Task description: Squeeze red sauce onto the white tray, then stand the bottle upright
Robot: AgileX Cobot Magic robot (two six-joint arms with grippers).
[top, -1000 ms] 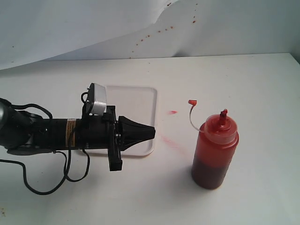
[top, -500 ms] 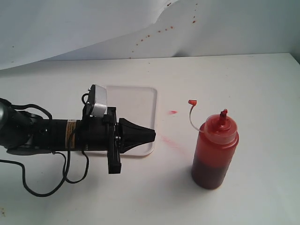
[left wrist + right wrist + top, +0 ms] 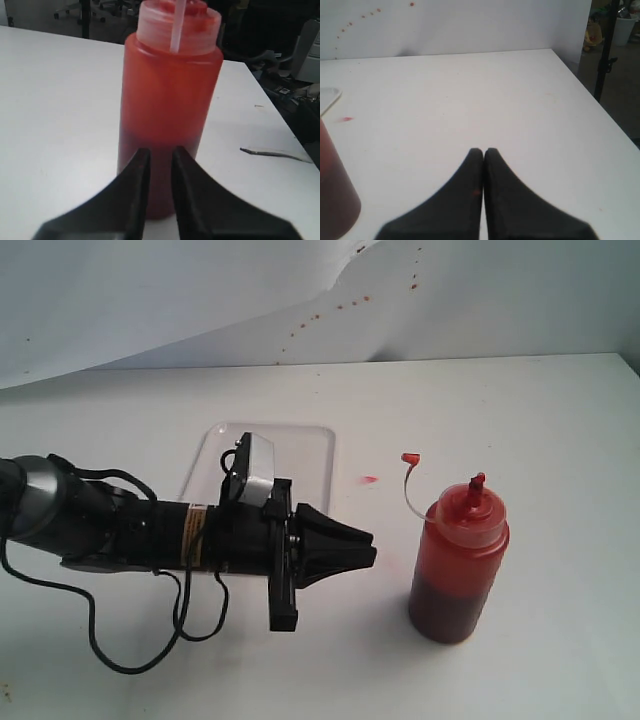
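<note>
The bottle (image 3: 458, 560) stands upright on the table at the right, with its nozzle up and its tethered tip cap (image 3: 410, 458) hanging off to the left. Dark red sauce (image 3: 445, 610) fills its lower part. The white tray (image 3: 300, 450) lies left of the bottle, its near part hidden behind my left arm. My left gripper (image 3: 368, 554) lies low and points at the bottle from the left, a short way off it. In the left wrist view the bottle (image 3: 170, 95) fills the middle behind my left gripper (image 3: 161, 151), whose jaws stand a narrow gap apart, holding nothing. My right gripper (image 3: 483, 151) is shut and empty, with the bottle (image 3: 332, 200) off to its side.
A small red smear (image 3: 369, 479) lies on the table between the tray and the bottle. Red specks dot the white backdrop (image 3: 330, 310). The left arm's black cable (image 3: 130, 655) loops on the table near the front. The table's edge (image 3: 580, 85) falls off beside the right gripper.
My left arm has moved right and toward the front, off the tray and closer to the bottle. More of the tray shows now. The bottle has not moved.
</note>
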